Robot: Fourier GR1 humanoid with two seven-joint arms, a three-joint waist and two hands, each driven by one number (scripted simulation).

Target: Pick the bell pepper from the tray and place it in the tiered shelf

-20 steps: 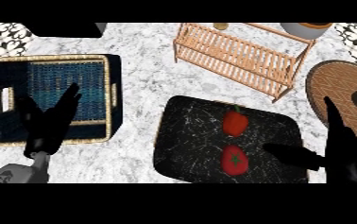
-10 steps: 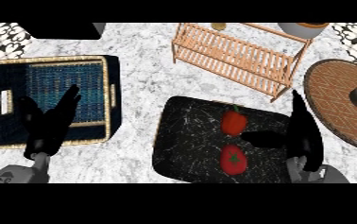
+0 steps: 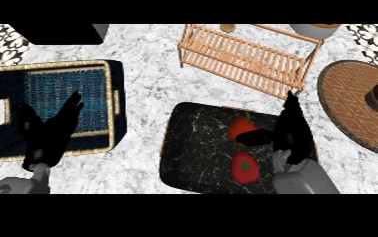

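Right hand (image 3: 291, 131) brought inward over black tray (image 3: 192, 146), thumb now beside bell pepper (image 3: 241, 127), fingers straight, nothing gripped; grasp pending. Left hand (image 3: 48, 136) open, unmoved.

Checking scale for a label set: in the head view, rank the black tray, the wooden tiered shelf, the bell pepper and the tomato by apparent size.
1. Black tray
2. Wooden tiered shelf, nearly as large; unsure.
3. Bell pepper and tomato: alike; right hand partly hides the pepper.

The right hand (image 3: 289, 131) is moving in from the 3 o'clock edge over the black tray (image 3: 193, 146), its thumb now closing against the bell pepper (image 3: 241, 127) from 3 o'clock while its straight fingers are pointing toward 12 o'clock, at the tiered shelf (image 3: 247, 58).
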